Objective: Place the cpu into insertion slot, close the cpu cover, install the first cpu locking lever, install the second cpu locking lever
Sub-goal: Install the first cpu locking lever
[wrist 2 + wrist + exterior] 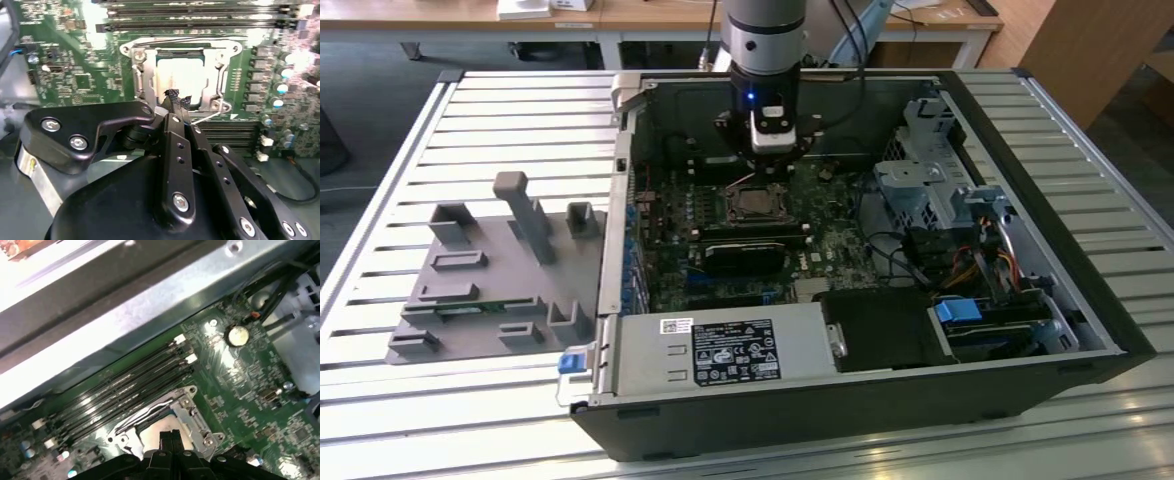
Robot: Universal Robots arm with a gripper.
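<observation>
My gripper, jaws closed on nothing, is beside the cover; this thin, stiff plate, I think, wants pushing at its edge.

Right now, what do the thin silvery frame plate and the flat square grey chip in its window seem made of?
The thin silvery frame plate looks like bare sheet metal, likely steel: bright glints, bent edges. The flat square grey chip shows a pale metal top; glare hides its finish.
</observation>
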